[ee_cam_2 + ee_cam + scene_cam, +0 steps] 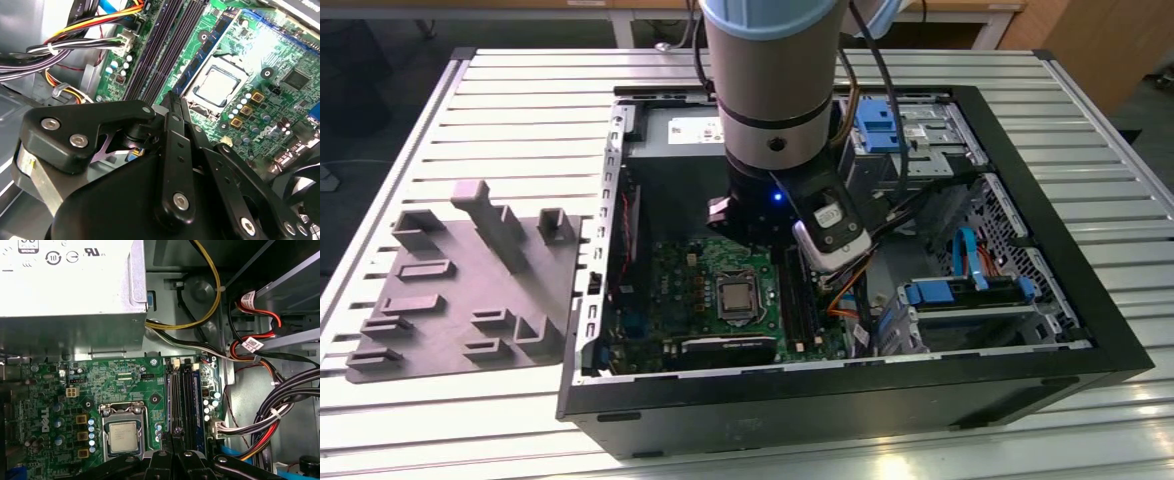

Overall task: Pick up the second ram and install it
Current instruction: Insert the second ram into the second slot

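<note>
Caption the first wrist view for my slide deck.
Gripper over the memory slots, which sit beside the processor on the green motherboard.

Exterior view high over case (854, 400); both wrist views near motherboard (235, 45) (115, 380).

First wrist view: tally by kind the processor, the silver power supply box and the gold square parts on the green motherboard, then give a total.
Processor: 1
Silver power supply box: 1
Gold square parts: 3
Total: 5
</note>
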### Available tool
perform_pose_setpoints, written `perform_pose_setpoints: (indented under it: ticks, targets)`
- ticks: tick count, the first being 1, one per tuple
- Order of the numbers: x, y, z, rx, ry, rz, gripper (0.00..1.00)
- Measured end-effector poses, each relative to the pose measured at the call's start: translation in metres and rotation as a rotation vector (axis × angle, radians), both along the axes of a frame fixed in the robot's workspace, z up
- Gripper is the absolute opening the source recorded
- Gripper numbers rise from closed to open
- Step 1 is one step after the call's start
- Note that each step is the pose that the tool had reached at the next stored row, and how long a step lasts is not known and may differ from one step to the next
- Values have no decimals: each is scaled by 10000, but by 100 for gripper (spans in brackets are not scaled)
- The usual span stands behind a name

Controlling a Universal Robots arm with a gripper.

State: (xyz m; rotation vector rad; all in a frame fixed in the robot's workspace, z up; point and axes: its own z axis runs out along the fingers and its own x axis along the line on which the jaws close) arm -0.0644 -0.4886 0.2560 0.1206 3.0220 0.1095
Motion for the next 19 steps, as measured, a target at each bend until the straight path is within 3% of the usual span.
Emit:
perform_pose_setpoints:
  ticks: [19]
  targets:
    - [1,0,-121,1,0,3,12]
